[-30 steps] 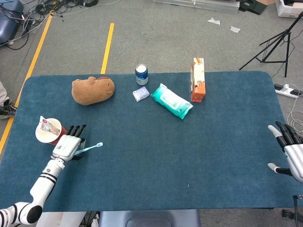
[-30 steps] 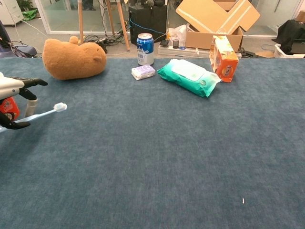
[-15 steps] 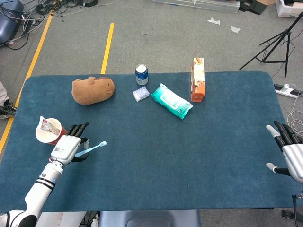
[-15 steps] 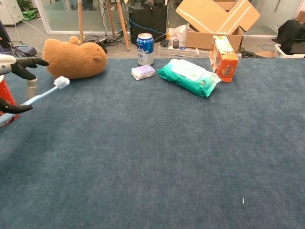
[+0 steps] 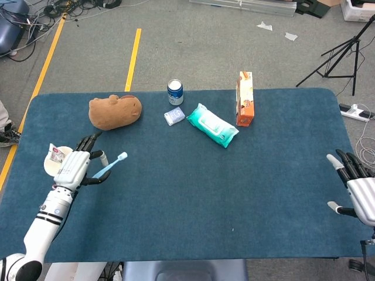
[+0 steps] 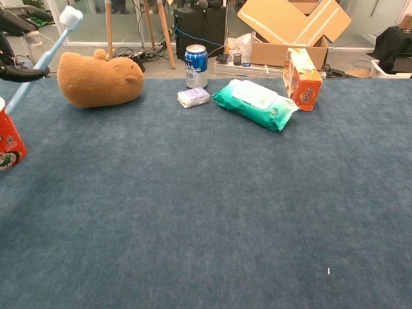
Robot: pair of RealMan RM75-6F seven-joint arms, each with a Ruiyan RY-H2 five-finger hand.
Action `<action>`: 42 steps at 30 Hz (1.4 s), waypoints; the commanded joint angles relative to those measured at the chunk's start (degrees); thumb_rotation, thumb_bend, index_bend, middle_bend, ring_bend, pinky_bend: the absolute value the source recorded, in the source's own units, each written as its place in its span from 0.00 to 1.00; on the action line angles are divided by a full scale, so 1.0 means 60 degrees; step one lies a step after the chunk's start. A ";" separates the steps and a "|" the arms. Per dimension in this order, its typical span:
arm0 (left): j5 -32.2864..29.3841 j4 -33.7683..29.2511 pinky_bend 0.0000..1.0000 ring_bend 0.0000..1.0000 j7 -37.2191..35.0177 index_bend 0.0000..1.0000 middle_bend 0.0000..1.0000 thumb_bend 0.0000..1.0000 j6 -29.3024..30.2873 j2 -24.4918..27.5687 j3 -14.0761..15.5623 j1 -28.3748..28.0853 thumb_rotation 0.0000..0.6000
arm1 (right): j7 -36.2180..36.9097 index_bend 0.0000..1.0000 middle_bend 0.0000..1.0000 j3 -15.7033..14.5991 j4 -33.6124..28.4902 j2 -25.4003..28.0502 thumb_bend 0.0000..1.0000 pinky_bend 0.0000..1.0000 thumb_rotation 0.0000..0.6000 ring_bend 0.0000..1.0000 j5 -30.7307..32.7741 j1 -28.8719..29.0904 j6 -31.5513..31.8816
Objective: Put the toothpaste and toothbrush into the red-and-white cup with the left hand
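My left hand (image 5: 75, 167) pinches a light blue toothbrush (image 5: 110, 166) by its handle, bristle head up and to the right. In the chest view the toothbrush (image 6: 44, 55) slants steeply at the top left, held well above the table by the left hand (image 6: 14, 26). The red-and-white cup (image 5: 53, 164) stands just left of that hand, partly hidden by it. A white toothpaste tube (image 5: 55, 154) sticks out of the cup. The chest view shows the cup (image 6: 9, 140) at its left edge. My right hand (image 5: 356, 182) is open at the table's right edge, holding nothing.
A brown plush toy (image 5: 115, 111) lies at the back left. Behind the centre are a blue can (image 5: 175, 92), a small tissue pack (image 5: 174, 116), a green wipes pack (image 5: 212, 124) and an upright orange box (image 5: 245, 99). The blue table (image 5: 193, 199) ends close to the cup.
The left hand has lifted the toothbrush off the table and carried it up and back beside the cup, with the brush tilting more upright. The right hand barely moved.
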 commanded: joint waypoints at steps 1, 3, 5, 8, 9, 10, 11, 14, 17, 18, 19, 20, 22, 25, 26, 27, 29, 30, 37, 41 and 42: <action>-0.0136 0.0363 0.00 0.00 -0.0535 0.62 0.00 0.33 0.0218 -0.0143 -0.0326 0.0009 1.00 | -0.0008 0.00 0.00 0.0003 -0.0019 0.0015 0.00 0.32 1.00 0.00 0.0003 -0.0002 0.0006; -0.0164 0.0615 0.00 0.00 -0.0888 0.62 0.00 0.33 0.0316 -0.0227 -0.0478 0.0039 1.00 | -0.0012 0.00 0.00 0.0005 -0.0025 0.0021 0.00 0.32 1.00 0.00 0.0004 0.0001 0.0003; -0.0184 0.0936 0.00 0.00 -0.1258 0.63 0.00 0.33 0.0416 -0.0318 -0.0620 0.0082 1.00 | -0.0024 0.00 0.00 0.0006 -0.0034 0.0025 0.00 0.32 1.00 0.00 0.0004 0.0006 -0.0001; -0.0140 0.1406 0.00 0.00 -0.1686 0.63 0.00 0.33 0.0498 -0.0433 -0.0723 0.0145 1.00 | -0.0048 0.00 0.00 0.0013 -0.0053 0.0027 0.00 0.32 1.00 0.00 0.0002 0.0020 -0.0010; -0.0145 0.1538 0.00 0.00 -0.1789 0.63 0.00 0.33 0.0505 -0.0462 -0.0742 0.0162 1.00 | -0.0061 0.00 0.00 0.0017 -0.0064 0.0030 0.00 0.32 1.00 0.00 -0.0001 0.0025 -0.0010; -0.0163 0.1699 0.00 0.00 -0.1905 0.63 0.00 0.33 0.0508 -0.0494 -0.0763 0.0185 1.00 | -0.0080 0.00 0.00 0.0023 -0.0084 0.0036 0.00 0.32 1.00 0.00 -0.0006 0.0030 -0.0007; -0.0173 0.1810 0.00 0.00 -0.1992 0.64 0.00 0.33 0.0511 -0.0514 -0.0778 0.0204 1.00 | -0.0097 0.00 0.00 0.0026 -0.0102 0.0043 0.00 0.32 1.00 0.00 -0.0014 0.0033 -0.0001; -0.0188 0.2184 0.00 0.00 -0.2305 0.64 0.00 0.33 0.0522 -0.0589 -0.0810 0.0286 1.00 | -0.0151 0.00 0.00 0.0046 -0.0180 0.0084 0.00 0.32 1.00 0.00 -0.0036 0.0038 0.0038; -0.0175 0.2552 0.00 0.00 -0.2683 0.64 0.00 0.33 0.0505 -0.0641 -0.0808 0.0405 1.00 | -0.0238 0.00 0.00 0.0070 -0.0280 0.0140 0.00 0.32 1.00 0.00 -0.0048 0.0042 0.0078; -0.0177 0.2664 0.00 0.00 -0.2797 0.64 0.00 0.33 0.0490 -0.0652 -0.0807 0.0442 1.00 | -0.0268 0.00 0.00 0.0075 -0.0314 0.0156 0.00 0.32 1.00 0.00 -0.0053 0.0045 0.0083; -0.0168 0.2820 0.00 0.00 -0.2948 0.64 0.00 0.33 0.0482 -0.0668 -0.0808 0.0489 1.00 | -0.0314 0.00 0.00 0.0081 -0.0356 0.0176 0.00 0.32 1.00 0.00 -0.0057 0.0051 0.0085; -0.0166 0.2935 0.00 0.00 -0.3076 0.64 0.00 0.33 0.0472 -0.0679 -0.0815 0.0526 1.00 | -0.0348 0.00 0.00 0.0085 -0.0385 0.0188 0.00 0.32 1.00 0.00 -0.0058 0.0057 0.0083; -0.0169 0.3184 0.00 0.00 -0.3409 0.64 0.00 0.33 0.0444 -0.0698 -0.0833 0.0625 1.00 | -0.0418 0.00 0.00 0.0094 -0.0450 0.0207 0.00 0.32 1.00 0.00 -0.0045 0.0072 0.0067; -0.0242 0.3440 0.00 0.00 -0.3789 0.65 0.00 0.33 0.0313 -0.0694 -0.0850 0.0736 1.00 | -0.0533 0.00 0.00 0.0104 -0.0530 0.0209 0.00 0.32 1.00 0.00 -0.0025 0.0098 0.0035; -0.0260 0.3494 0.00 0.00 -0.3880 0.65 0.00 0.33 0.0266 -0.0692 -0.0854 0.0759 1.00 | -0.0569 0.00 0.00 0.0105 -0.0552 0.0204 0.00 0.32 1.00 0.00 -0.0026 0.0106 0.0027; -0.0269 0.3541 0.00 0.00 -0.3962 0.65 0.00 0.33 0.0231 -0.0696 -0.0857 0.0782 1.00 | -0.0603 0.00 0.00 0.0106 -0.0574 0.0197 0.00 0.32 1.00 0.00 -0.0025 0.0113 0.0020; -0.0183 0.3637 0.00 0.00 -0.4155 0.65 0.00 0.33 0.0184 -0.0706 -0.0834 0.0835 1.00 | -0.0678 0.00 0.00 0.0107 -0.0614 0.0174 0.00 0.32 1.00 0.00 -0.0018 0.0130 -0.0005; -0.0117 0.3679 0.00 0.00 -0.4247 0.65 0.00 0.33 0.0179 -0.0723 -0.0819 0.0856 1.00 | -0.0709 0.00 0.00 0.0107 -0.0627 0.0165 0.00 0.32 1.00 0.00 -0.0014 0.0138 -0.0018; 0.0236 0.4108 0.00 0.00 -0.4819 0.65 0.00 0.33 0.0055 -0.0945 -0.0717 0.0929 1.00 | -0.0806 0.00 0.00 0.0104 -0.0650 0.0115 0.00 0.32 1.00 0.00 0.0049 0.0169 -0.0087; 0.0432 0.4455 0.00 0.00 -0.5240 0.66 0.00 0.33 -0.0035 -0.1126 -0.0667 0.0955 1.00 | -0.0807 0.00 0.00 0.0095 -0.0634 0.0118 0.00 0.32 1.00 0.00 0.0089 0.0157 -0.0090; 0.0485 0.4538 0.00 0.00 -0.5322 0.66 0.00 0.33 -0.0043 -0.1167 -0.0650 0.0963 1.00 | -0.0801 0.00 0.00 0.0092 -0.0629 0.0118 0.00 0.32 1.00 0.00 0.0088 0.0152 -0.0084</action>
